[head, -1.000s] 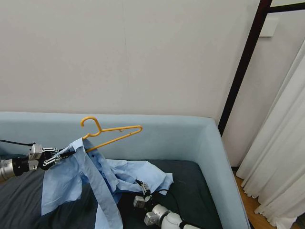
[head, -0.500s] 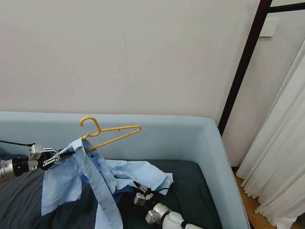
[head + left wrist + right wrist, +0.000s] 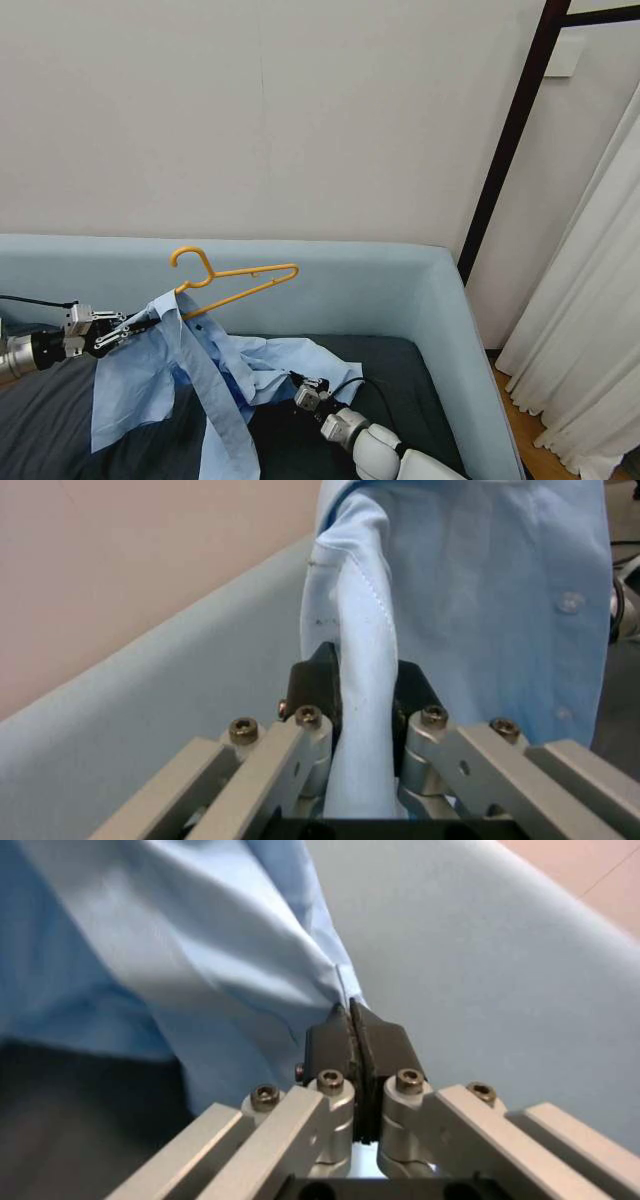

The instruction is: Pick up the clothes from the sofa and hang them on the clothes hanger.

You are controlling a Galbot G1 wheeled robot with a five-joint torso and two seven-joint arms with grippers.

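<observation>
Item 1, the light blue shirt [image 3: 190, 370]: we find it partly lifted off the sofa [image 3: 380, 290]. Its collar end is raised toward the robot's left. The rest drapes down in folds onto the dark seat cushion [image 3: 400, 380], with 1 long strip hanging toward the front edge of the head view. In the left wrist view, buttons show on the shirt [image 3: 480, 592] panel beyond the held fold.

Item 2, the yellow hanger [image 3: 235, 280]: it stands tilted in front of the sofa's backrest, hook up and toward the left. 1 shoulder end is buried in the raised collar area of the shirt. The other end juts out bare to the right, clear of the cloth.

Item 3, the left gripper [image 3: 125, 328]: it sits at the left of the head view, just above the cushion, reaching in sideways. In its own wrist view, the left gripper [image 3: 362, 697] has both fingers clamped on a rolled fold of the shirt, which passes between the pads.

Item 4, the right gripper [image 3: 300, 385]: it is low, near the middle of the seat, at the shirt's trailing edge. In the right wrist view, the right gripper [image 3: 352, 1039] has its pads pressed together. A hem of the shirt [image 3: 200, 937] runs straight into the tips, so we record it as pinching the shirt's edge.

Surroundings: a plain wall [image 3: 300, 120] stands behind the sofa. A dark post [image 3: 505, 150] and a white curtain [image 3: 590, 330] stand to the right.
</observation>
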